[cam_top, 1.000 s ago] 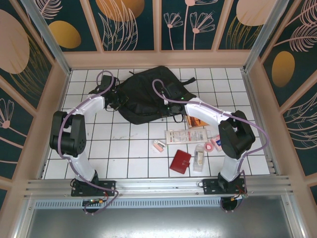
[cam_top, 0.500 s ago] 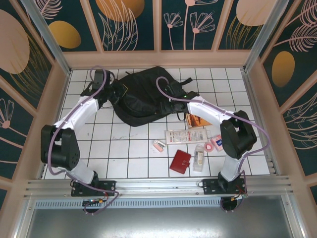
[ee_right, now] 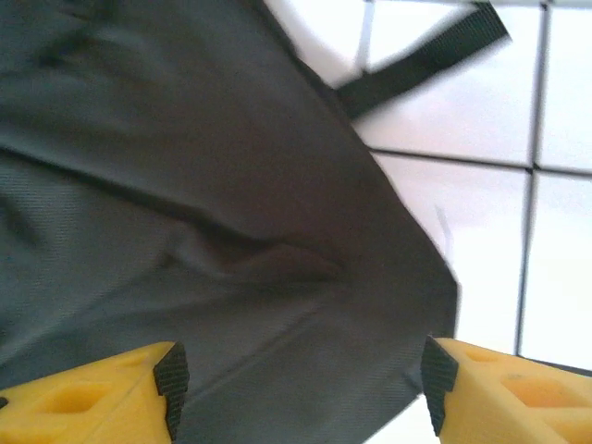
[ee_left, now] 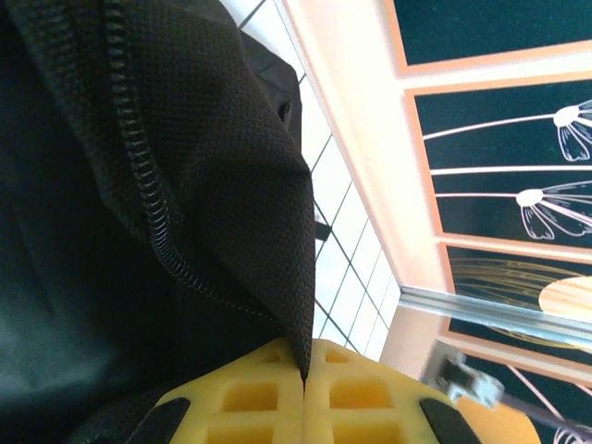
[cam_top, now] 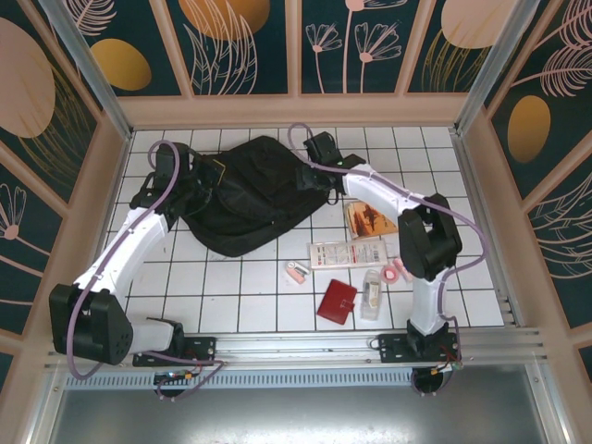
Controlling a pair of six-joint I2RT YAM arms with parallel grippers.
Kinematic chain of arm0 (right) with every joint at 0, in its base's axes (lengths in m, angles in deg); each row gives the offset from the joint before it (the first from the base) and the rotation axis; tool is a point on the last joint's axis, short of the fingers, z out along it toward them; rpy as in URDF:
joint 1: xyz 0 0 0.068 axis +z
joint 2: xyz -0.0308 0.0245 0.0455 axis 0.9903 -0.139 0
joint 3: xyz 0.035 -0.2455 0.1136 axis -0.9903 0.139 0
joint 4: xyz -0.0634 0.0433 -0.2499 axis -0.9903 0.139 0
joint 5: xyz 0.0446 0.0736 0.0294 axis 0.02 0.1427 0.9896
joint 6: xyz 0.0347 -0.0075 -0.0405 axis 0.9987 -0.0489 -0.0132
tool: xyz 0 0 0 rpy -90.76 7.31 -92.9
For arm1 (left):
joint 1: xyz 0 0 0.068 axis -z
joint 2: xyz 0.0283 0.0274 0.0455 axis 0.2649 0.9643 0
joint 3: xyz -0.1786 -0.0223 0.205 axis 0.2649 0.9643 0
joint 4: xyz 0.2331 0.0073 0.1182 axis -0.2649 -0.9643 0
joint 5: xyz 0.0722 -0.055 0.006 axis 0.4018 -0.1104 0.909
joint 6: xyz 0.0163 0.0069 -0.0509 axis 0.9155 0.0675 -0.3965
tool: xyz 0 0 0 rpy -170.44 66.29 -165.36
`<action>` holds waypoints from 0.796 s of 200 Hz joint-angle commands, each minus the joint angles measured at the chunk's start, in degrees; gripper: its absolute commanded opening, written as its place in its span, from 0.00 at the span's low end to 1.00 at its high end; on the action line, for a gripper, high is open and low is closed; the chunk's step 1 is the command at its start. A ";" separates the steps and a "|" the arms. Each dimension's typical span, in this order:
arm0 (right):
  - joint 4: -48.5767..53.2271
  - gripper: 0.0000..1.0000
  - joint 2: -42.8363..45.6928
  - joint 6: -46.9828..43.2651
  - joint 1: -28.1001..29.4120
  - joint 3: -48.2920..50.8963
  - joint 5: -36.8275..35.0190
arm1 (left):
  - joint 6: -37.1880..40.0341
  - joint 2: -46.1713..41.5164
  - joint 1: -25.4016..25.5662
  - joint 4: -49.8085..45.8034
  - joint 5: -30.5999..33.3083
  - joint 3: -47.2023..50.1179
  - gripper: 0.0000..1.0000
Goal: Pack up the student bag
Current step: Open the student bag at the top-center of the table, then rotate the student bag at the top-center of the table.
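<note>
The student bag (cam_top: 248, 196) is a big black fabric backpack lying at the back of the white tiled table. My left gripper (cam_top: 205, 178) sits at the bag's left edge. In the left wrist view its yellow fingers (ee_left: 250, 398) are pressed together on a fold of the bag's fabric (ee_left: 231, 157) beside a zipper. My right gripper (cam_top: 314, 165) hovers over the bag's right edge. In the right wrist view it (ee_right: 301, 379) stands open above the dark cloth (ee_right: 213, 231), holding nothing, with a black strap (ee_right: 421, 60) on the tiles beyond.
In front of the bag lie an orange booklet (cam_top: 370, 219), a white flat box (cam_top: 348, 252), a small pink item (cam_top: 296, 272), a red wallet (cam_top: 337, 301), a clear packet (cam_top: 372, 291) and a pink roll (cam_top: 398, 268). Peach walls enclose the table.
My left arm has swung left and up, dragging the bag leftward by its fabric. My right gripper has opened, let go of the bag and moved toward the back.
</note>
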 commanded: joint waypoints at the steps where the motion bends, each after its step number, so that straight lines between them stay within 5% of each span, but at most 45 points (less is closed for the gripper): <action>1: -10.67 0.71 10.23 -3.85 5.48 3.21 4.21 | -2.69 -0.40 -0.09 1.79 2.07 -2.64 0.00; 21: -24.18 0.71 16.55 -8.16 7.35 14.31 13.80 | -3.23 0.44 -0.12 2.17 2.53 -3.44 0.00; 44: -37.79 0.74 20.64 -18.62 13.43 24.36 10.77 | -5.50 0.58 -0.07 4.06 2.30 -3.11 0.00; 115: -37.17 0.77 11.45 -23.32 19.93 26.83 -1.98 | -7.76 -1.12 0.22 4.46 3.57 -3.94 0.00; 159: -34.75 0.79 3.83 -23.33 16.15 22.68 -9.85 | -8.12 -3.96 0.57 4.55 3.77 -1.40 0.00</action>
